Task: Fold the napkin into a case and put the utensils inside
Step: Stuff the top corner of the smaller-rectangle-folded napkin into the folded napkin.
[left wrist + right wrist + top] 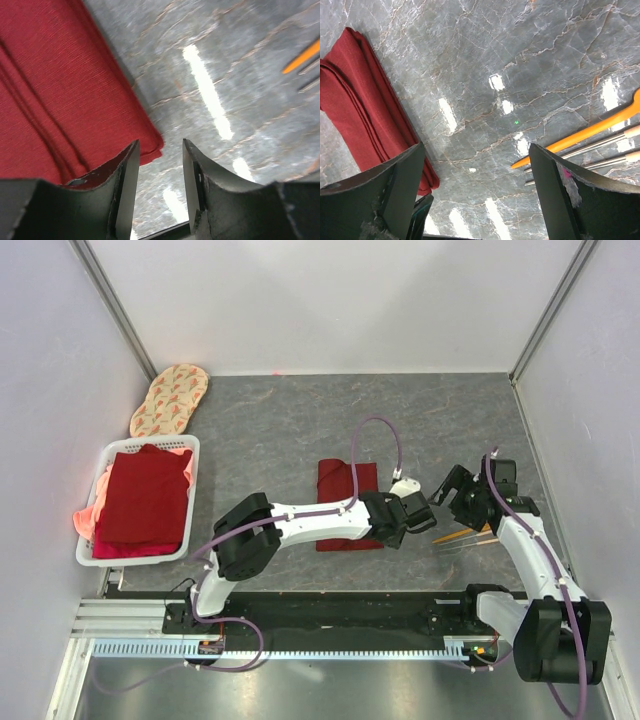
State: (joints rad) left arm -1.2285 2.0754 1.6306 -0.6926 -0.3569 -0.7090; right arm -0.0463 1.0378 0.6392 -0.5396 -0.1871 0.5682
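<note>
Overhead, the left arm [310, 520] hid the lower right of the case [335, 480], and the utensils [590, 132] ran under the right arm (fork tines not discernible). The folded dark red case lay at 10 o'clock of the left gripper [160, 147], its jaws parted and empty. The right gripper [477, 150] was spread wide, with the case at 9 o'clock and the utensils at 3 o'clock, touching neither.

Left of frame, a white basket [135, 559] holds stacked red and pink cloths [145, 502] — above it, upper left, an oval patterned mat [170, 398] on the grey table [270, 430].
</note>
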